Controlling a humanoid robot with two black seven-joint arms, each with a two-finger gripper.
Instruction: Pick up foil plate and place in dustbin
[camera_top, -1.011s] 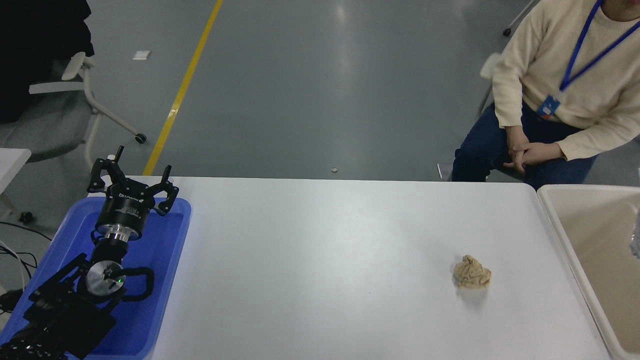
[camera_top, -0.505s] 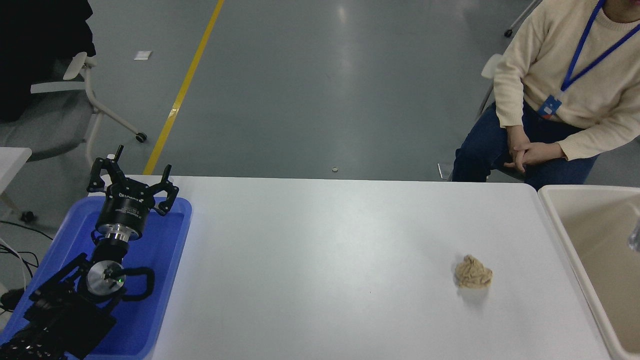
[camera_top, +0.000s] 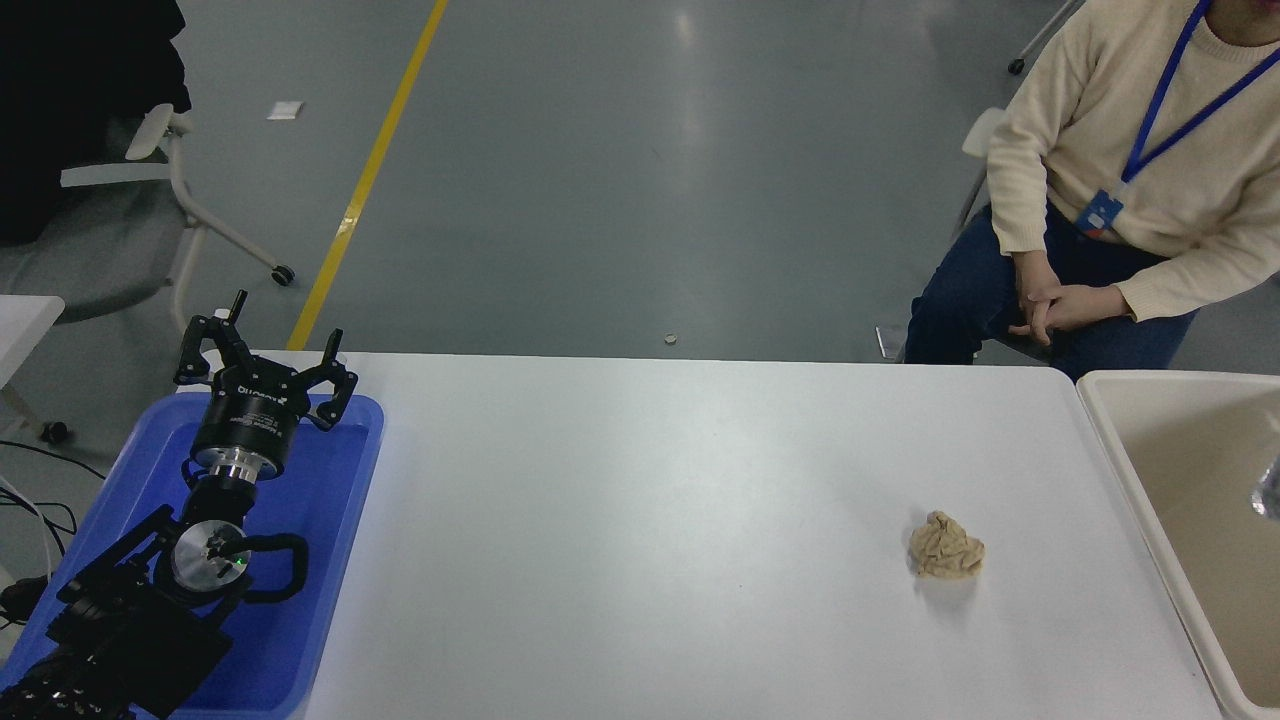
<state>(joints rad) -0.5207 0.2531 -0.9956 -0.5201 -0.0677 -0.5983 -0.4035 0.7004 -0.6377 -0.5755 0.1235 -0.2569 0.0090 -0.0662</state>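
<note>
One sliver of shiny silver shows at the far right edge of the head view, over the dustbin: this is most likely the foil plate, cut off by the frame so that its shape and tilt cannot be read. It sits within the bin's outline, above the cream inner wall, but whether it hangs in the air or rests inside cannot be told. The right arm and its gripper are out of view, so nothing can be said of how the plate is held.

The left gripper is parked at the lower left over the blue plastic tray, its fingers spread apart and grasping nothing. A tan crumpled paper ball lies on the white tabletop, near the bin's left rim but apart from it. A person sits beyond the far right corner, hands clasped, clear of the bin.

The step in hand appears to be the drop. To do it well, the plate should be fully inside the rim line before release, low enough that the light, crumpled foil does not catch the rim and slide back onto the tabletop. The paper ball is best left alone.
</note>
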